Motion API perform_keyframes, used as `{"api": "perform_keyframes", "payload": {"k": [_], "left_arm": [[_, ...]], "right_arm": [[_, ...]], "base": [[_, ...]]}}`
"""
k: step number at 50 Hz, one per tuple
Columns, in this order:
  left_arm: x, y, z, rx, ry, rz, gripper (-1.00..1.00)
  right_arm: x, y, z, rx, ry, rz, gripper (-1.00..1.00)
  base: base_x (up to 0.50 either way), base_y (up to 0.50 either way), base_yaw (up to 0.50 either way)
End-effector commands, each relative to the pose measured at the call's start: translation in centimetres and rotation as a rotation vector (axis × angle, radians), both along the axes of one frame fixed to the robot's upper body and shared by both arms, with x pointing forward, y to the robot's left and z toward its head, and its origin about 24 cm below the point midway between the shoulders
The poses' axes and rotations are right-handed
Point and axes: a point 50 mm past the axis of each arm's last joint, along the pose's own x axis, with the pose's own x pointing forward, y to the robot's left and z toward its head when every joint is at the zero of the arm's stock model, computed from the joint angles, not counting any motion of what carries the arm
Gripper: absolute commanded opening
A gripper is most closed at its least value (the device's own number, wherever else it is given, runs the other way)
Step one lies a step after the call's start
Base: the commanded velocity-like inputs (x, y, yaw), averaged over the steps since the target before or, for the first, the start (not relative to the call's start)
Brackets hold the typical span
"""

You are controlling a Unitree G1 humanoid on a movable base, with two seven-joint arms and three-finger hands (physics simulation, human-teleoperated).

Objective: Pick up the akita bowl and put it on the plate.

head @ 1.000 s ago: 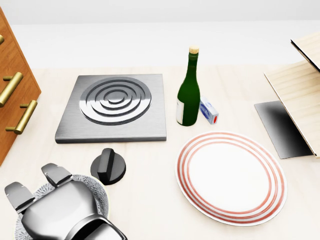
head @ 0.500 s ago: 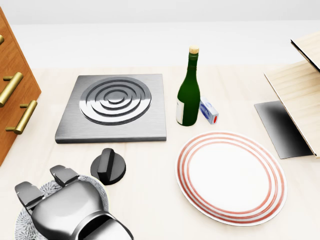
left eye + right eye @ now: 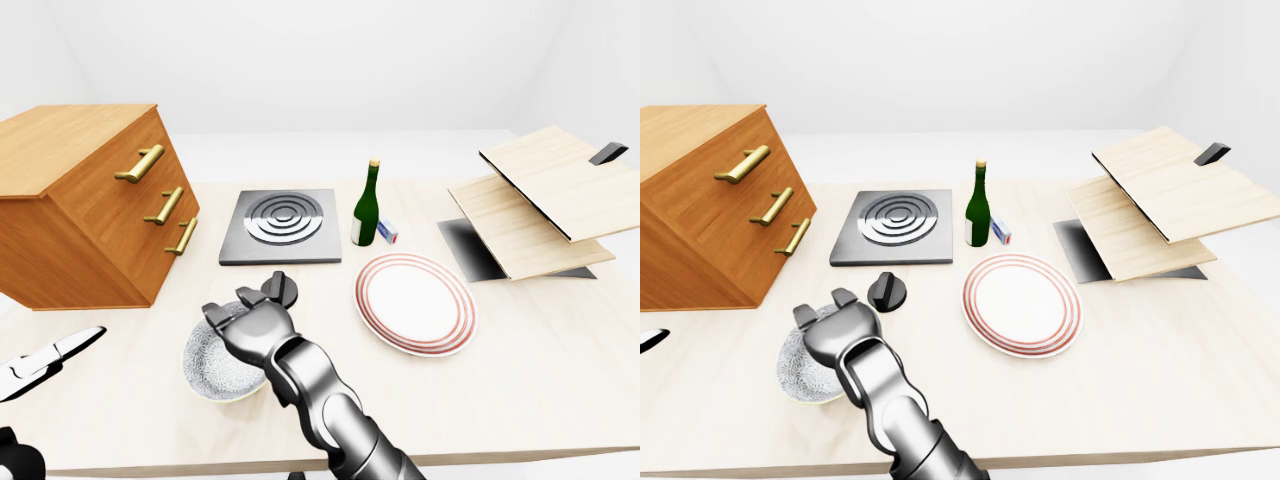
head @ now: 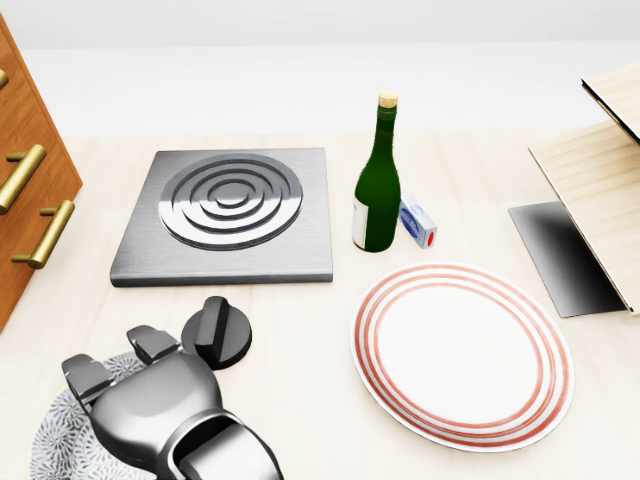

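On the far left of the left-eye view a white-and-black left hand (image 3: 45, 362) reaches in low over the pale surface (image 3: 560, 350), well apart from everything else; whether its fingers are spread or closed cannot be told. Up and left of the working hand stands the wooden drawer chest (image 3: 85, 205) with brass handles. The akita bowl (image 3: 215, 365) sits upright on the surface, mouth facing up, round so it has no long axis to speak of, its speckled grey inside showing to the left of and beneath the hand. The metallic right hand (image 3: 250, 310) hangs over the bowl's right rim with its fingers (image 4: 92, 377) spread apart and pointing away toward the top of the view, their tips above the bowl's far edge; they are not closed round anything, and whether they touch the rim cannot be told. Just beyond the fingertips, up and slightly right, lies a black knob (image 4: 217, 332), close beside the bowl. Farther up from the hand is the square grey hob plate (image 4: 225, 213) with raised rings. To the hand's right, near but apart, lies the white plate (image 4: 462, 355) with red rings, flat and bare. Above the plate stands a green bottle (image 4: 378, 185), upright, with a small blue-and-white box (image 4: 417, 222) just beside it. At far right, light wooden boards (image 3: 540, 200) lean stacked over a dark panel
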Motion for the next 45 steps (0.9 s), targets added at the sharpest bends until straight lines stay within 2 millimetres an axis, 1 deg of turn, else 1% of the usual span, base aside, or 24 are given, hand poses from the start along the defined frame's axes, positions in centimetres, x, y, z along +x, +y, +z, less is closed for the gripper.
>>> {"api": "perform_keyframes", "payload": {"k": [1,9,21,28,31,43,45], "left_arm": [[0.1,0.0,-0.1,-0.006,0.004,-0.001,1.00],[0.2,0.1,-0.1,-0.008,0.003,-0.002,1.00],[0.1,0.1,0.0,-0.005,-0.004,-0.002,1.00],[0.1,0.1,0.0,-0.008,-0.004,-0.003,1.00],[0.0,0.0,0.3,0.002,-0.019,-0.003,1.00],[0.1,0.1,0.1,-0.007,-0.009,-0.005,1.00],[0.0,0.0,0.3,0.000,-0.018,-0.005,1.00]], "right_arm": [[-0.2,0.0,-0.5,-0.018,0.012,-0.002,0.98],[-0.5,0.2,-0.7,-0.023,0.012,0.007,0.97],[-2.1,1.0,-0.8,-0.029,0.006,0.055,0.97],[-2.5,1.3,-1.1,-0.036,0.015,0.073,0.98],[-2.5,1.4,-1.1,-0.040,0.014,0.075,0.97],[-2.9,1.5,-1.4,-0.039,0.030,0.082,0.97],[-3.1,1.6,-1.5,-0.039,0.032,0.086,0.97]], "base": [[0.00,0.00,0.00],[0.00,0.00,0.00],[0.00,0.00,0.00],[0.00,0.00,0.00],[0.00,0.00,0.00],[0.00,0.00,0.00],[0.00,0.00,0.00]]}}
